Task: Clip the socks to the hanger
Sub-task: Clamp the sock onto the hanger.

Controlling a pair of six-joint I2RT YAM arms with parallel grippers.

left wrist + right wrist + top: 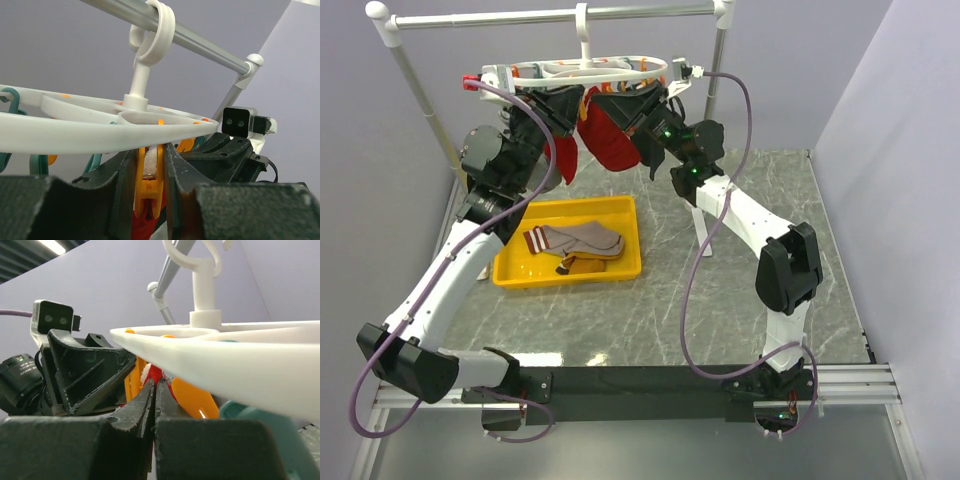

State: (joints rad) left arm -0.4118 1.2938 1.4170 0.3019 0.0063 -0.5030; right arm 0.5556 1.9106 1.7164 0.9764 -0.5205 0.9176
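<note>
The white hanger (620,68) hangs by its hook from the rail, with orange and teal clothespins under its ring. A red sock (615,140) hangs below it, and a second red sock (563,155) is to its left. My left gripper (570,112) is shut on an orange clothespin (148,190) that has the sock's white cuff between its arms. My right gripper (635,115) is shut on the red sock (156,374) just under the ring (225,360), beside that clothespin (131,382). The grey-beige socks (582,238) and the brown-mustard sock (582,264) lie in a tray.
The yellow tray (510,270) sits on the marble table, left of centre. The white pole-and-rail stand (550,16) runs across the back and carries the hanger. Grey walls close in the left, back and right. Purple cables loop off both arms.
</note>
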